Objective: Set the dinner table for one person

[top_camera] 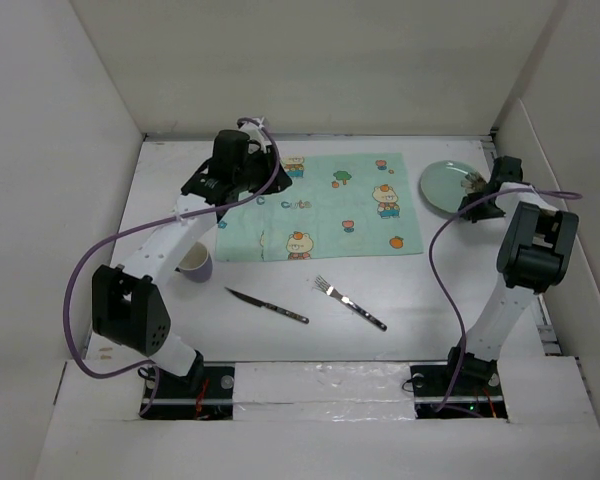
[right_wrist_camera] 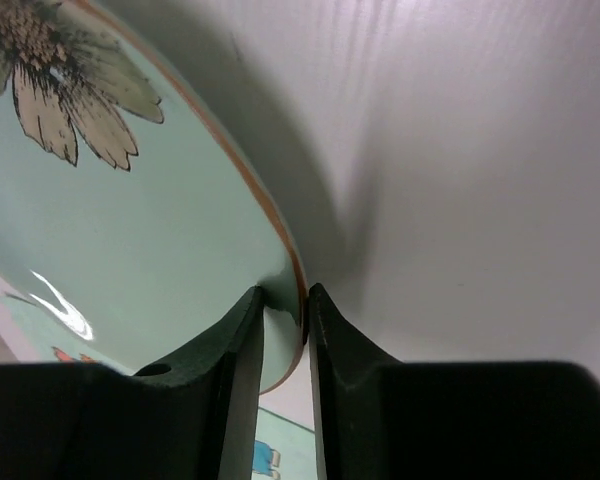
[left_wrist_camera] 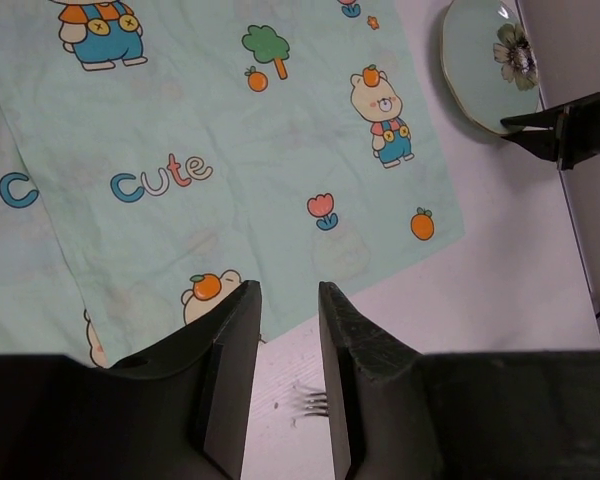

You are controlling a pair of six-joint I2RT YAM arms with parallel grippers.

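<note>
The white dinner table (top_camera: 440, 290) holds a mint-green cartoon placemat (top_camera: 330, 215) at the back centre, which also fills the left wrist view (left_wrist_camera: 230, 130). A pale green plate with a flower print (top_camera: 445, 185) lies right of the mat. My right gripper (top_camera: 474, 192) is shut on the plate's right rim (right_wrist_camera: 130, 230), one finger on each side of it, and the gripped edge casts a shadow on the table. My left gripper (top_camera: 283, 169) hovers over the mat's back left part, slightly open and empty (left_wrist_camera: 288, 290).
A fork (top_camera: 350, 300) and a dark-handled knife (top_camera: 268, 306) lie on the table in front of the mat. The fork's tines show between my left fingers (left_wrist_camera: 315, 403). A lilac cup (top_camera: 195, 263) stands beside the left arm. White walls enclose the table.
</note>
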